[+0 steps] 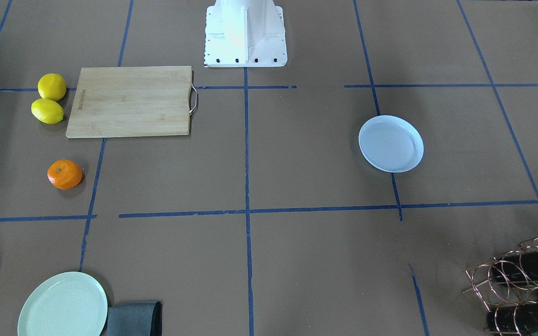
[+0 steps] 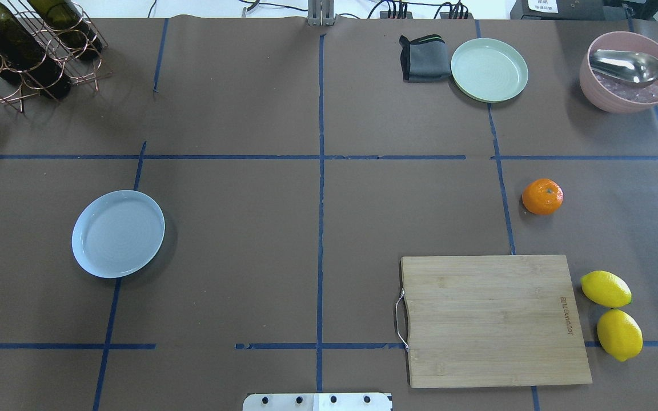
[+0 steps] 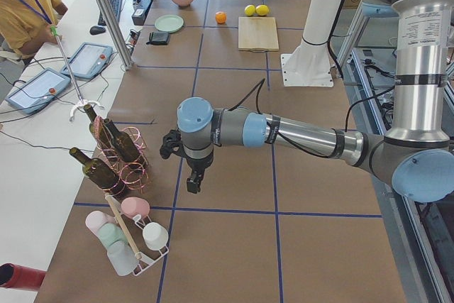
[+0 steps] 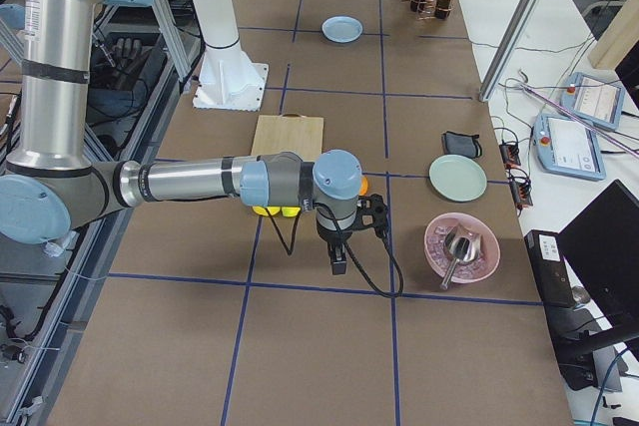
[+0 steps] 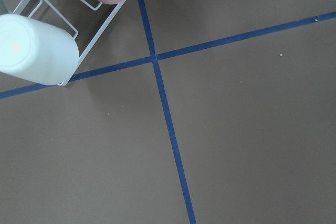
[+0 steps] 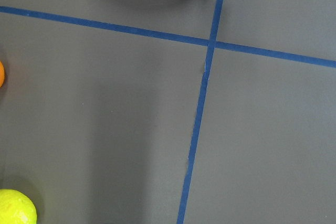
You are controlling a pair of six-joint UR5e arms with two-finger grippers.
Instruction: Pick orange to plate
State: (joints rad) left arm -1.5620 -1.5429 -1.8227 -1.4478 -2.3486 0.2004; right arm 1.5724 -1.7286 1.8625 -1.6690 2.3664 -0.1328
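The right gripper (image 4: 339,262) hangs from the near arm in the right-side view, pointing down over bare brown table paper at the robot's right end. No other view shows it, so I cannot tell how far its jaws are parted, though nothing seems to hang from it. Just inward of it, toward the table's middle, sits the small, slightly flattened bright-orange orange (image 2: 542,196). It rests stem spot up, alone on the paper beyond the rectangular bamboo cutting board (image 2: 492,319) and apart from the two yellow lemons (image 2: 605,289). Being round, it has no long axis to line up with. The right wrist view catches only a sliver of it at the left edge, and in the right-side view the wrist covers most of it. The right arm is plainly the nearer one. The left gripper (image 3: 192,184) hovers at the opposite end by the copper wire bottle rack (image 3: 117,150), and its opening cannot be judged either. The round, white, shallow plate (image 2: 117,234) lies empty on the robot's left half, well apart from the orange.
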